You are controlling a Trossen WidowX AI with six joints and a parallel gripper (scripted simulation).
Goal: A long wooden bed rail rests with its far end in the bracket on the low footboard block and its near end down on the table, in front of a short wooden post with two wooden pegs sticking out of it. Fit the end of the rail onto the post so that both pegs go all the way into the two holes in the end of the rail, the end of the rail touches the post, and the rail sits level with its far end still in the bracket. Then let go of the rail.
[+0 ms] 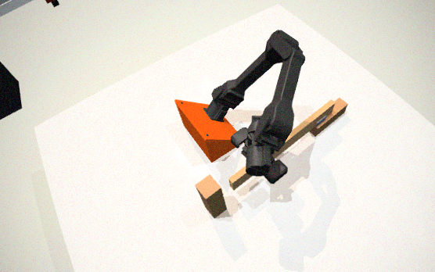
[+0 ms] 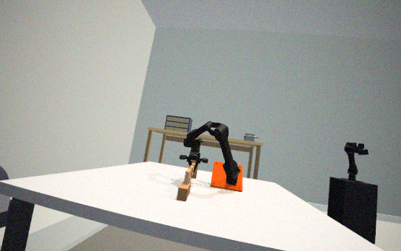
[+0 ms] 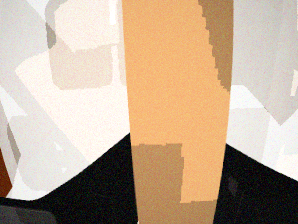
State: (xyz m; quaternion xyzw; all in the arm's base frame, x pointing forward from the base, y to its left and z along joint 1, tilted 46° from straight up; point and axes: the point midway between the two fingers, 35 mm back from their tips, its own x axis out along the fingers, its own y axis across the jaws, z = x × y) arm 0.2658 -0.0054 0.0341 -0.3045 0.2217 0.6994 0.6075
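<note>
The long wooden rail runs from the footboard block toward the post. Its far end sits at the block's bracket. Its near end appears raised off the table, with a short gap to the wooden post. My gripper is shut on the rail, nearer the post end; black fingers flank it in the wrist view. The fingertips are hidden in the top view. The pegs and the rail's end holes cannot be made out.
An orange base block stands beside the rail, under the arm's foot. The arm arches above the rail. Shadows and reflections lie on the white table. A second arm on a black pedestal stands away from the table.
</note>
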